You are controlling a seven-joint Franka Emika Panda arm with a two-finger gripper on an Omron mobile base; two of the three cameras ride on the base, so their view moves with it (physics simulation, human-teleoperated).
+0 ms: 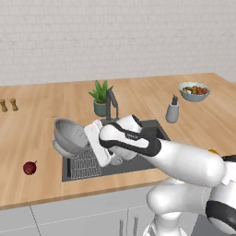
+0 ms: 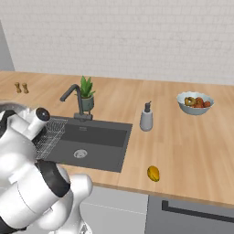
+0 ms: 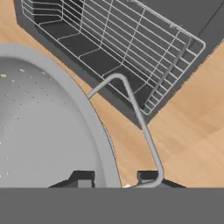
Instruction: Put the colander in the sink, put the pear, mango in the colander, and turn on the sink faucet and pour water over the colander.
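The silver colander (image 1: pixel 69 133) hangs tilted over the counter at the left edge of the sink (image 1: pixel 154 129). My gripper (image 3: pixel 114 177) is shut on its rim beside the thin wire handle (image 3: pixel 140 118), and the holed bowl (image 3: pixel 39 131) spreads to the left. The dark basin (image 2: pixel 98 137) holds a wire grid rack (image 2: pixel 50 135) at its left end. The dark red pear (image 1: pixel 30 168) lies on the counter left of the sink. Right of the sink, near the front edge, lies the yellow-orange mango (image 2: pixel 153 173). The dark angular faucet (image 2: pixel 73 96) stands behind the basin.
A potted plant (image 1: pixel 100 97) stands behind the faucet and a grey soap bottle (image 2: pixel 146 117) right of the sink. A pale fruit bowl (image 2: pixel 195 102) sits at the back right. Two small shakers (image 1: pixel 8 105) stand far left. My arm crosses over the basin.
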